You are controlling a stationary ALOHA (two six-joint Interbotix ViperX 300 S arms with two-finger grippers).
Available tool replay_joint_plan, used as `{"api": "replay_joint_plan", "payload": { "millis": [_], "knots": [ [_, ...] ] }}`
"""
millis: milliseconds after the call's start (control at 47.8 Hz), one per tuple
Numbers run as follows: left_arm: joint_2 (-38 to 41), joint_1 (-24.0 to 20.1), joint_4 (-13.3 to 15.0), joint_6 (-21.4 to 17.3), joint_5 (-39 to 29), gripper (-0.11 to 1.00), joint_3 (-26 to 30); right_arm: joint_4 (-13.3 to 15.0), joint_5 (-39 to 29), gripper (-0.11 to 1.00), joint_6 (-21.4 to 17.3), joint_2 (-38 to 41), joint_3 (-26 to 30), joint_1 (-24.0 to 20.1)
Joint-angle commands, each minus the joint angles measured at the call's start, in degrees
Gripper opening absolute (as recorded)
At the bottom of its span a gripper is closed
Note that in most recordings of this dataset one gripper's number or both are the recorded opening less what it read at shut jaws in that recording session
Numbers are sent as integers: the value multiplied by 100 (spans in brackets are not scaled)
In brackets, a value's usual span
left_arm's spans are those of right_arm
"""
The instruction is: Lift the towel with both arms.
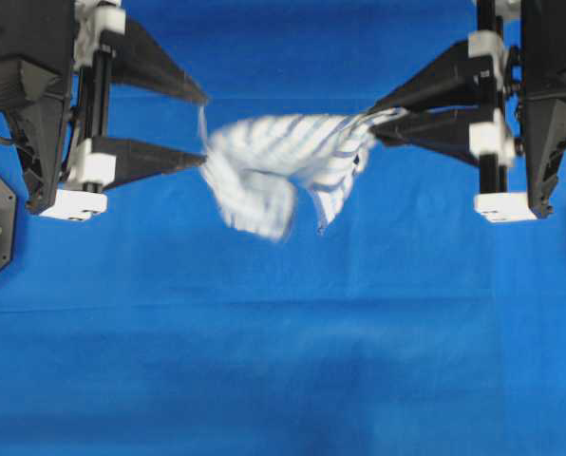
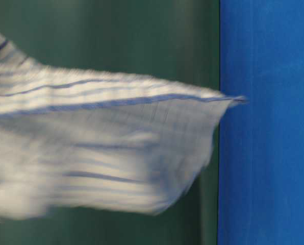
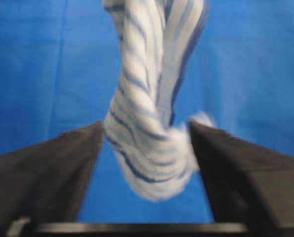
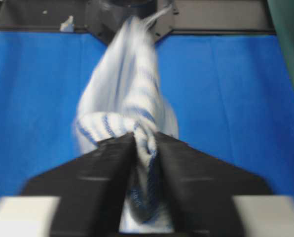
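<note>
The towel (image 1: 283, 171) hangs lengthwise between the arms: the left gripper (image 1: 202, 128) is spread off it, the right gripper (image 1: 378, 122) narrowly pinching its end.

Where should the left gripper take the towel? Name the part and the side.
Its bunched left end, approached level from the left: that end of the towel sags between the open jaws of the left gripper, while the right gripper pinches the opposite corner.
</note>
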State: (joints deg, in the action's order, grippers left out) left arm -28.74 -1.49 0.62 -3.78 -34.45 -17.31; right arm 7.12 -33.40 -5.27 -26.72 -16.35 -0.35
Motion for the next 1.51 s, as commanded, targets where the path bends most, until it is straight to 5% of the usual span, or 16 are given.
{"api": "replay_joint_plan", "payload": {
  "millis": [0,126,398,816,1193,1486],
  "knots": [
    [-123,-18,0,9,79,78,44,105,9,45,-9,-35,123,9],
    [-176,-26,18,53,79,90,-70,281,-35,69,-79,-26,44,9],
    [-79,0,44,167,299,89,-483,281,-79,67,-220,-18,-308,0],
    [940,158,44,167,2303,89,-1714,281,519,67,-756,360,-1872,-53],
    [2426,378,53,176,2988,89,-1819,272,1433,67,-1028,1055,-3032,-176],
    [3437,422,53,176,3261,89,-1802,237,2145,67,-1055,1995,-3261,-308]
  ]
}}
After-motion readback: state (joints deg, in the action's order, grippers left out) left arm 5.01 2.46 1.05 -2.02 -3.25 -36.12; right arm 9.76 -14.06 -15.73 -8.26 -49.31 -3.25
